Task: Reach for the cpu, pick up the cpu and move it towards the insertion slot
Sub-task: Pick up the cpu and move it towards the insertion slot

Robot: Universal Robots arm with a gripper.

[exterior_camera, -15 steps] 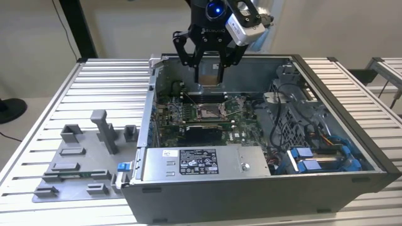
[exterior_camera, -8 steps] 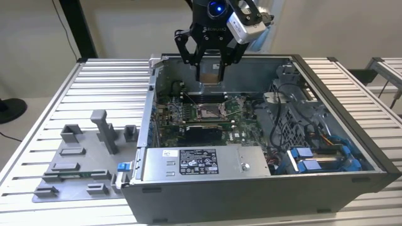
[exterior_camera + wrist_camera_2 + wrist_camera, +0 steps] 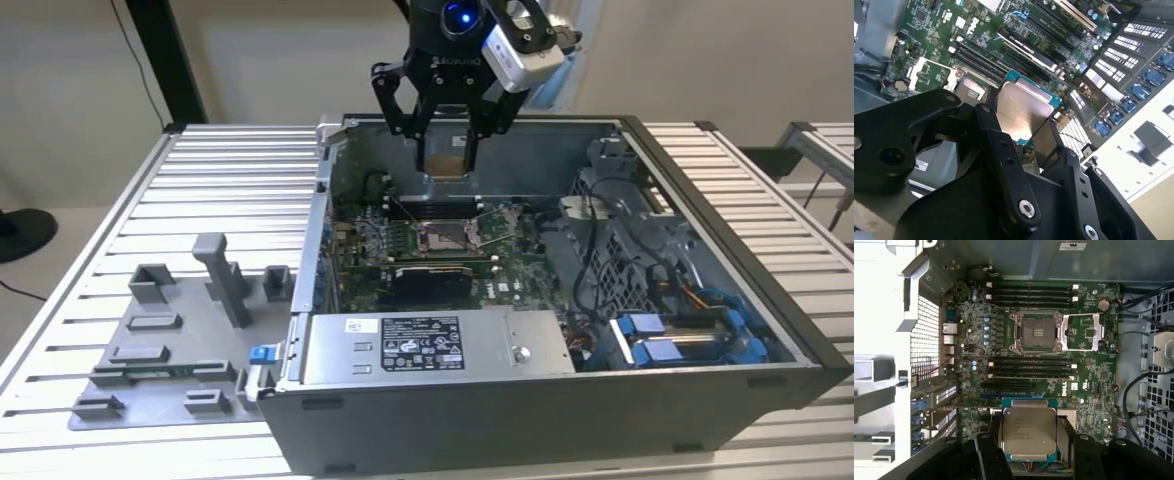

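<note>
Two of the task's three steps look done: the cpu [image 3: 1029, 432] is off its rest and clamped between the fingers of the tool [image 3: 450, 128], which hangs above the open computer case [image 3: 694, 300]. By my reading the step in hand is the carry towards the insertion slot [image 3: 1036, 332], the open socket on the motherboard [image 3: 1089, 375] with its metal retention frame [image 3: 1081, 332] swung aside.

Taking the socket as landmark: in the exterior view the chip [image 3: 449, 160] is held above it and towards the case's rear wall, well clear of the board. In the first wrist view the chip sits across the bank of memory slots [image 3: 1031, 368] from the socket, so it is not yet over the opening.

Judging from this, the move calls for bringing the chip squarely over the socket, edges parallel to the socket's sides, keeping it level and clear of the raised frame.

Each view adds something. The exterior view gives height above the board and shows the grey fixture blocks [image 3: 174, 340] on the desk [image 3: 240, 170] beside the case. The first wrist view gives the offset between chip and socket. The second wrist view shows the chip's [image 3: 1024, 110] pale top face with black fingers [image 3: 1004, 150] closed on its edges.
</note>
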